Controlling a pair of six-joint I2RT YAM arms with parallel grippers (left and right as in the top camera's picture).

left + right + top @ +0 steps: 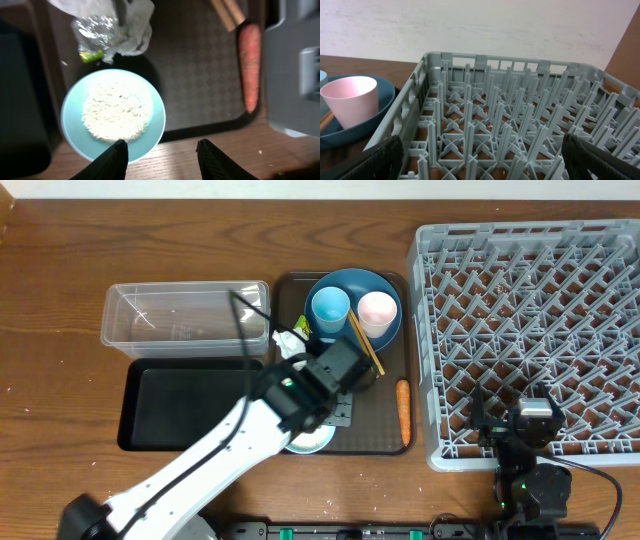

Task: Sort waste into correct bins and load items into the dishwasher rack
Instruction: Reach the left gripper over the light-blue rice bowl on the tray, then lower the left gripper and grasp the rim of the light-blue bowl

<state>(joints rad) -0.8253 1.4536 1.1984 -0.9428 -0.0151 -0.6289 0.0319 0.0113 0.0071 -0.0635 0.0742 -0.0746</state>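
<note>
From above, the left gripper [338, 392] hangs over the dark brown rectangular serving tray [383, 425]. Honestly, I can't make out its jaws from up here. The round light blue bowl [312, 442] peeks out under the arm at the tray's front edge, and the small orange carrot [403, 412] lies along its right side. At the tray's back sits the big round dark blue dish [348, 280]. The large grey plastic lattice rack [530, 320] is just right of the tray, with the right gripper [536, 420] over its front edge.

In the left wrist view the fingers [116, 159] stand partly apart with nothing between them, above the bowl's near rim. There's loose white rice [116, 112] inside the bowl, and the crumpled white tissue [136, 27] is behind it.

In the right wrist view the jaws are spread wide and empty over the rack, with the pink cup [352, 102] off to the tray side.
</note>
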